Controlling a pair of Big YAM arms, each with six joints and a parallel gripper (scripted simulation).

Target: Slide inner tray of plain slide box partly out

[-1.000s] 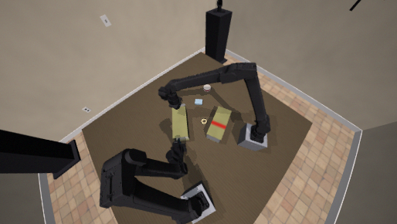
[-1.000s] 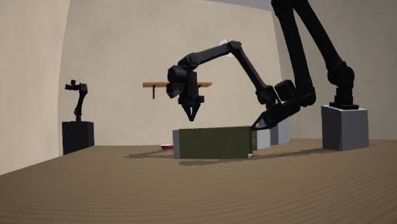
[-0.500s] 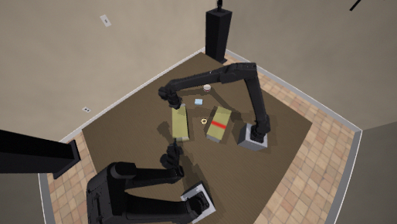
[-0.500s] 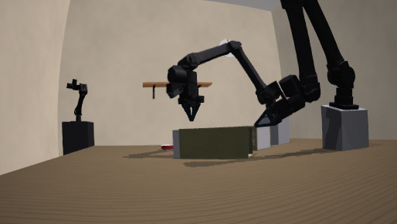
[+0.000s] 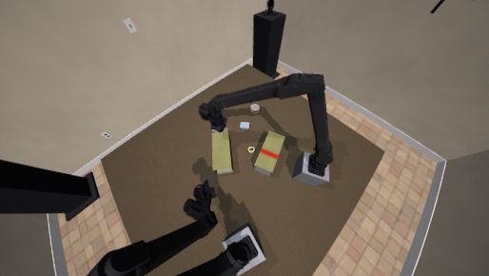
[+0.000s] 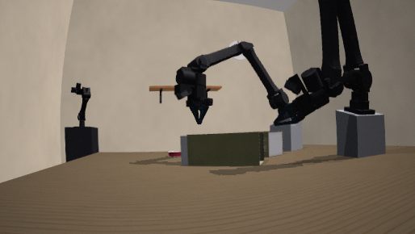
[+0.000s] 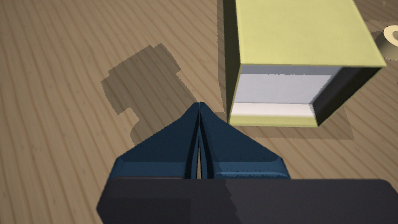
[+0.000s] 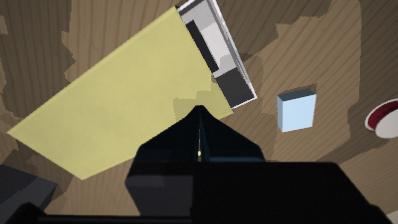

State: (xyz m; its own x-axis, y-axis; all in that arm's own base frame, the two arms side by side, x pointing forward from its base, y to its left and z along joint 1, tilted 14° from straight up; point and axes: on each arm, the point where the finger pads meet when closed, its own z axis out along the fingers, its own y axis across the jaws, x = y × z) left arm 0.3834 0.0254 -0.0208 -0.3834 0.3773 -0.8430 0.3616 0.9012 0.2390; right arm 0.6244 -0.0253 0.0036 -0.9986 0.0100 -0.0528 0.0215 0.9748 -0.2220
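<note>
The plain slide box (image 5: 222,151) lies on the wooden table, a yellow-green sleeve with no band. Its grey inner tray (image 5: 213,130) sticks out of the far end; the right wrist view shows it (image 8: 220,55) beyond the sleeve (image 8: 120,105). My right gripper (image 6: 199,117) is shut and empty, hovering above that end of the box. My left gripper (image 5: 204,190) is shut and empty, apart from the near end. In the left wrist view its tips (image 7: 199,106) sit left of the sleeve's open mouth (image 7: 280,92). The banded box (image 5: 269,152) with a red band lies to the side.
A small ring (image 5: 250,147) lies between the two boxes. A light blue cube (image 5: 244,126) and a red and white dish (image 5: 255,108) lie beyond the tray's end. A black pillar (image 5: 267,43) stands at the far corner, and the arm bases (image 5: 311,172) stand on the table.
</note>
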